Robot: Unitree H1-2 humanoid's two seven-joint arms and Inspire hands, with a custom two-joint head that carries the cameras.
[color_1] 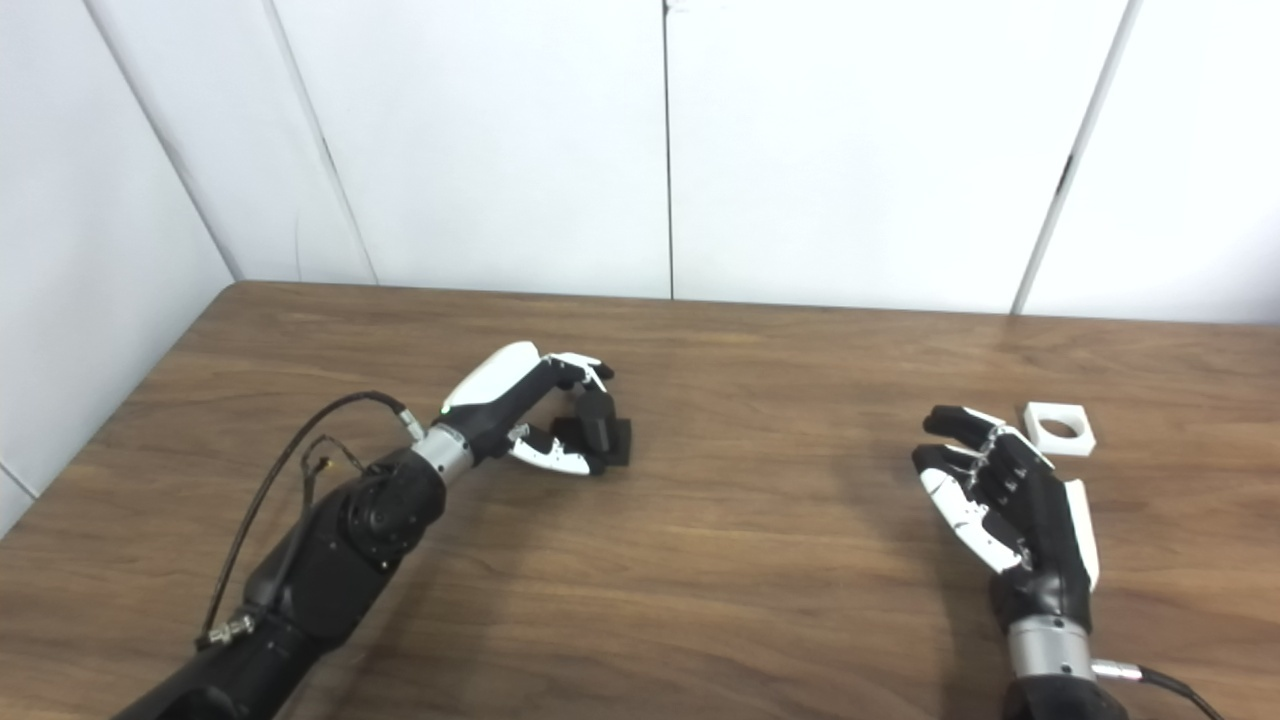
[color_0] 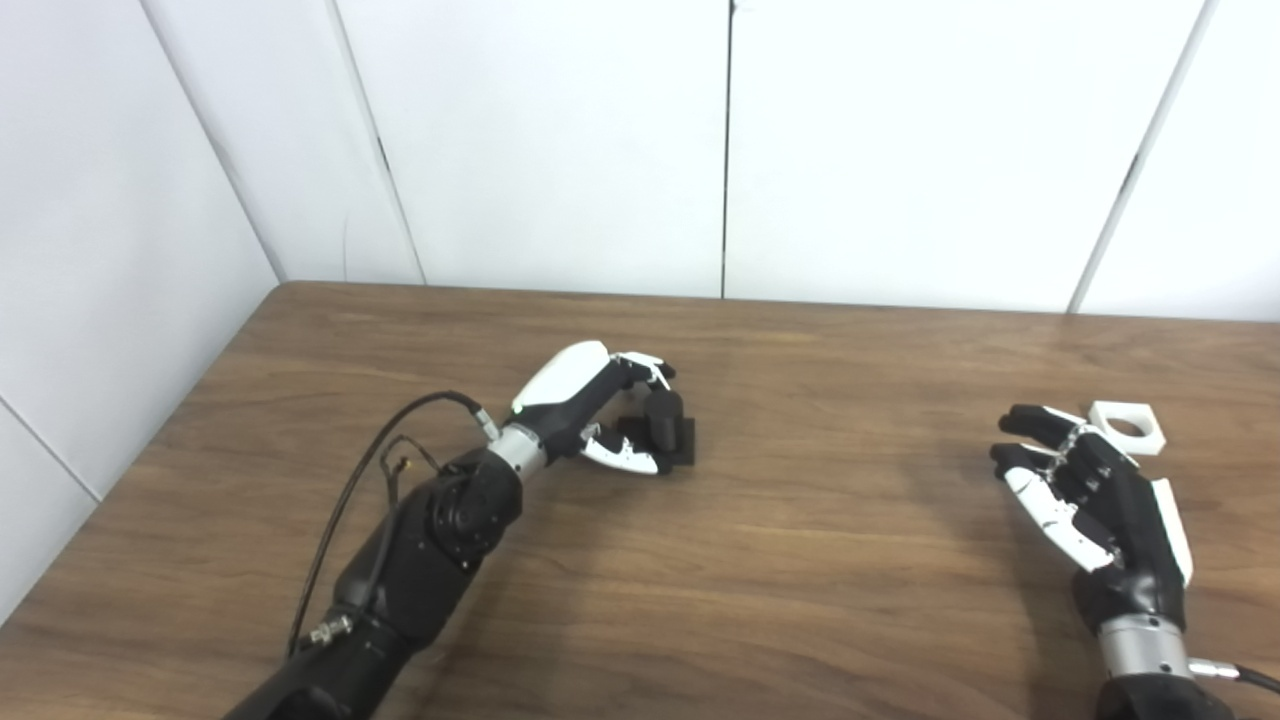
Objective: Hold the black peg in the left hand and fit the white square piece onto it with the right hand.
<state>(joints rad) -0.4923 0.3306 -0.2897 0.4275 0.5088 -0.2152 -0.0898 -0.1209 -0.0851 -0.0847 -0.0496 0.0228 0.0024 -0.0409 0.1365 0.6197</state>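
The black peg (color_0: 664, 418) is seen standing upright on its flat square base on the brown tabletop (color_0: 780, 560), a little left of the middle. The left hand (color_0: 598, 410) is curled around it: the fingers (color_0: 645, 368) are bent over the top and far side of the peg, and the thumb is laid low on the near side. The peg looks touched on both sides, but the base is not yet lifted off the wood (so whether the grip is tight cannot be told for sure).

The white square piece (color_0: 1128, 426) is laid flat near the right edge of the tabletop, with its round hole facing up. The right hand (color_0: 1085, 490) is held open just in front of it, with the fingers (color_0: 1035, 425) spread apart and nothing in them. The fingertips are pointed up and to the left, so the piece is found just past them and a little to the right (very near, but not touched).

The right hand is much nearer to the white piece than the left hand is. The peg and the piece are well apart, at two sides of the tabletop. It is judged that a small reach forward and to the right is needed next, so the piece can be picked up by its edges.
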